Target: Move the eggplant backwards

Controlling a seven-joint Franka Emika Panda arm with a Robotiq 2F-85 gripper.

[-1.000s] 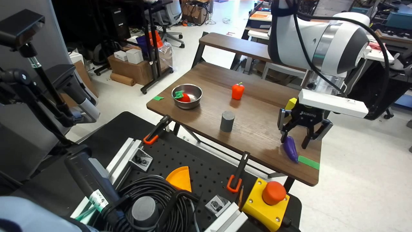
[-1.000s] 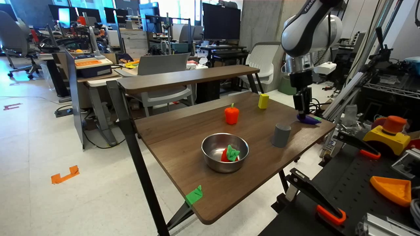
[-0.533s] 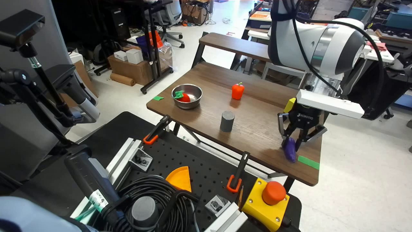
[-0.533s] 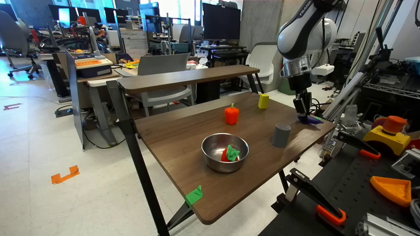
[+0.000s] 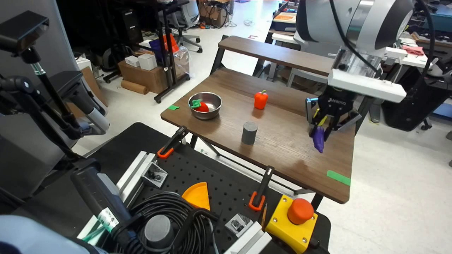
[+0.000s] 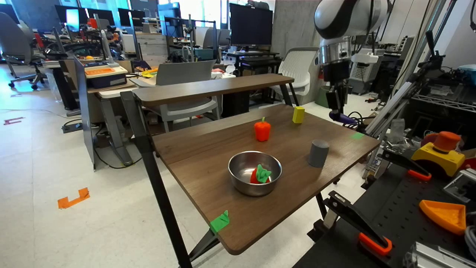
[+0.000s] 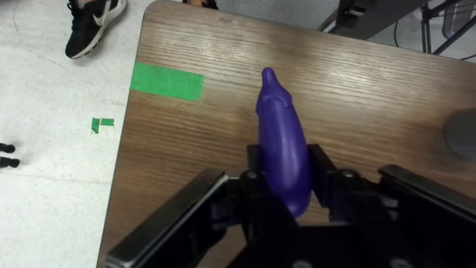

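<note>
The dark purple eggplant point(image 5: 319, 141) is held in the air above the wooden table point(image 5: 282, 141). My gripper point(image 5: 319, 135) is shut on it, with one finger on each side. In an exterior view the eggplant point(image 6: 346, 119) hangs above the table's far end, its narrow tip pointing away from the fingers. In the wrist view the eggplant point(image 7: 280, 130) lies lengthwise between the gripper's fingers point(image 7: 285, 160), its rounded end nearest the palm and its narrow stem end sticking out past the fingertips.
Green tape point(image 5: 338, 177) marks the table's corner near the eggplant. A yellow block point(image 6: 298, 114) stands behind the gripper. A grey cylinder point(image 6: 318, 153), an orange-red pepper point(image 6: 262, 131) and a metal bowl point(image 6: 249, 190) with a red, green-leaved item stand on the table. A raised shelf point(image 6: 212, 87) runs along one edge.
The gripper was open around the eggplant on the table, then shut on it. Now it has lifted the eggplant off the table, away from the green tape and toward the yellow block's side.
</note>
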